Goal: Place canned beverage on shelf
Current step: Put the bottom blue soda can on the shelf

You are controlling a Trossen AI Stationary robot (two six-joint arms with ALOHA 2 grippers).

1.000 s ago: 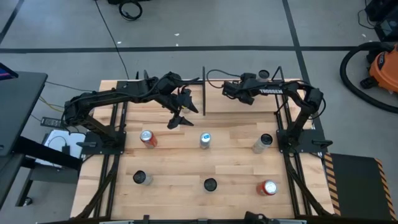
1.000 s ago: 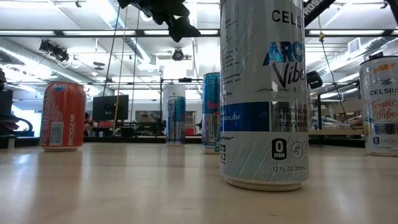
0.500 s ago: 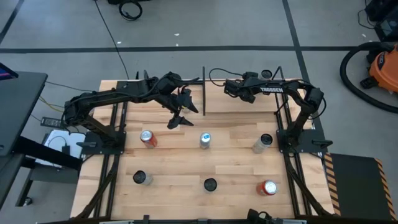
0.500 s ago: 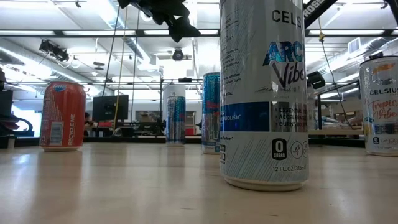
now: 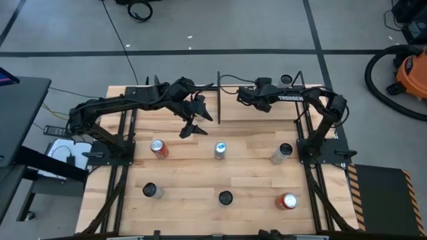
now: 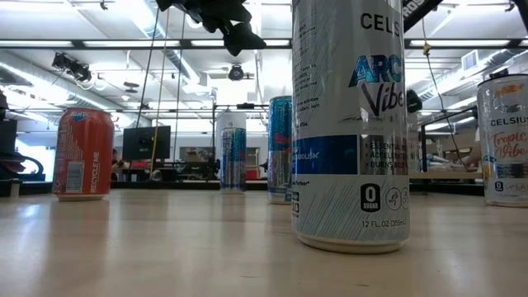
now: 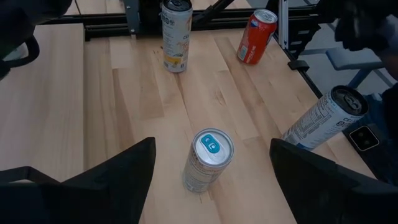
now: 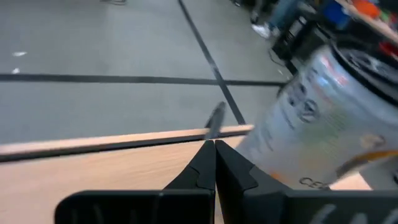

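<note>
Several cans stand upright on the planked table. A silver can with a blue top (image 5: 219, 150) stands mid-table and shows in the left wrist view (image 7: 208, 158). My left gripper (image 5: 193, 124) hangs open above the table, a little to the far left of that can. The shelf (image 5: 267, 115) is the pale panel at the far right. My right gripper (image 5: 240, 94) is shut over the shelf's far left part. A pale can (image 8: 323, 118) shows close beside its fingertips (image 8: 211, 149) in the right wrist view. My right gripper's shut fingers point toward the table's far right, close beside the pale can (image 8: 292, 143). I cannot tell whether they touch it.
Other cans: a red one (image 5: 158, 148) at the left, a pale one (image 5: 282, 153) at the right, and three near the front, (image 5: 225, 197) one of them red. A black upright rod (image 5: 219, 97) edges the shelf's left side.
My right gripper has shifted a little toward the table's far edge and left over the shelf, staying shut. My left gripper and the cans on the table have kept still.
</note>
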